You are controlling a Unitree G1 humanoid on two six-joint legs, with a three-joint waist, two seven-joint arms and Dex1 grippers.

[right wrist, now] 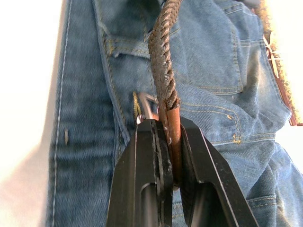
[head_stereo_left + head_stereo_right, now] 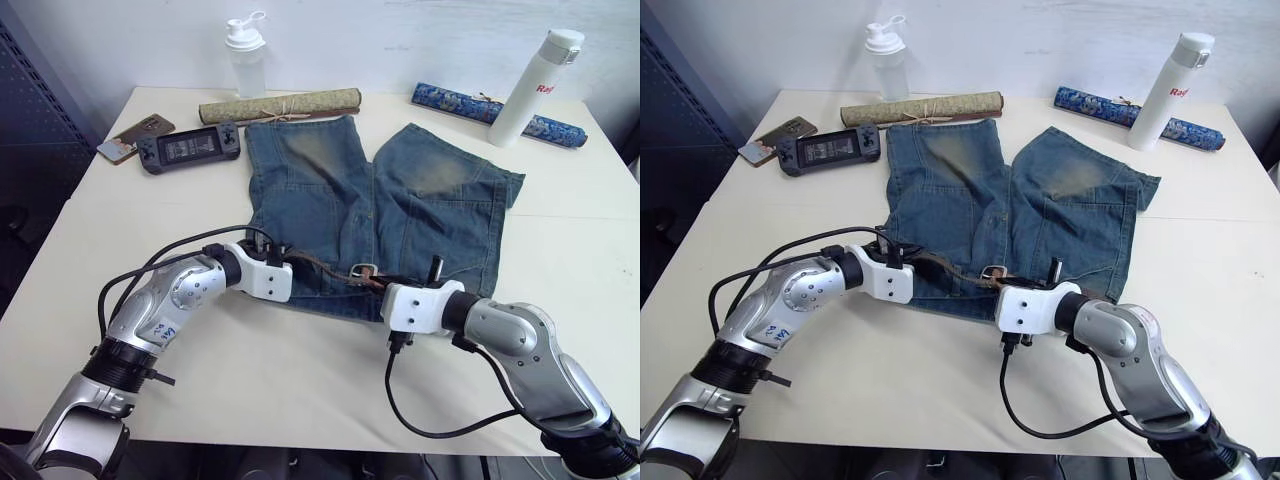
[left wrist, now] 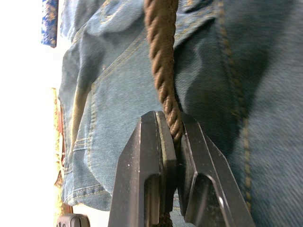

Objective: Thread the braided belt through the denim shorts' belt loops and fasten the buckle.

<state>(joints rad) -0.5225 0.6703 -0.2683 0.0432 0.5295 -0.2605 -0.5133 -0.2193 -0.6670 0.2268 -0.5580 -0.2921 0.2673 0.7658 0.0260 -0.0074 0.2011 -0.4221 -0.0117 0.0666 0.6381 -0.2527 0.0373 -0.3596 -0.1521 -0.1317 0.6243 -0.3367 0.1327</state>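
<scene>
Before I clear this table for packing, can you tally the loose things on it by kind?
Bottles: 2, a clear shaker and a white flask
Rolled mats: 2, tan and blue
Electronics: 2, phone and game controller
Denim shorts: 1
Braided belt: 1
Total: 8

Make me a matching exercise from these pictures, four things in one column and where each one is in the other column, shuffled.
Things:
1. olive-brown braided belt
2. tall white insulated bottle
3. black handheld game console
4. rolled tan mat

Places:
A. far right of the table
B. clamped in both grippers
C. far left, beside a phone
D. along the far hems of the faded blue denim shorts

Pairs: 1-B, 2-A, 3-C, 4-D
</scene>
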